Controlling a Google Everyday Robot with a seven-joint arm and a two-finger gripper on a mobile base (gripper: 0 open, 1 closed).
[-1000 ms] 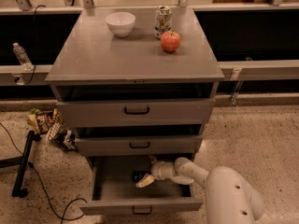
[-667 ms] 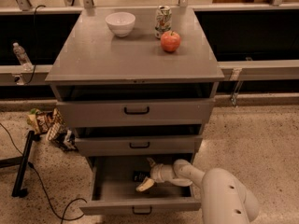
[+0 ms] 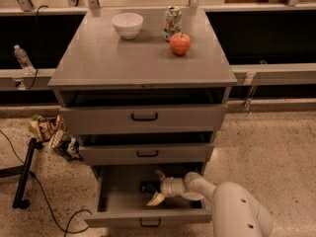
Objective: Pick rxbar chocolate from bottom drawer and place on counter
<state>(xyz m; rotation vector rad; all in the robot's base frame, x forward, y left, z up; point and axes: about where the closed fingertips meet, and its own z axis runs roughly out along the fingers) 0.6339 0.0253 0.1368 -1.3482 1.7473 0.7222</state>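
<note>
Counter [image 3: 98, 63]: my drop surface, at 12 o'clock above the drawers.
Bottom drawer [image 3: 118, 204]: open.
Gripper [image 3: 154, 187]: inside the drawer, fingers spread, holding nothing.
Chocolate bar [image 3: 146, 186]: flat on the drawer floor at the gripper's 9 o'clock. I'd centre it between the fingers, then close squarely.

The smooth grey counter [image 3: 98, 68] is bearing a round white bowl [image 3: 127, 23], a red apple [image 3: 180, 43] and a green-and-white printed can [image 3: 172, 22]. Inside the grey metal bottom drawer [image 3: 116, 204], the white arm's [image 3: 237, 211] cream-coloured gripper [image 3: 154, 187] is sitting with its fingers [image 3: 157, 199] spread beside the flat black rxbar chocolate [image 3: 146, 186]. Speckled beige floor [image 3: 266, 147] is showing around.
</note>
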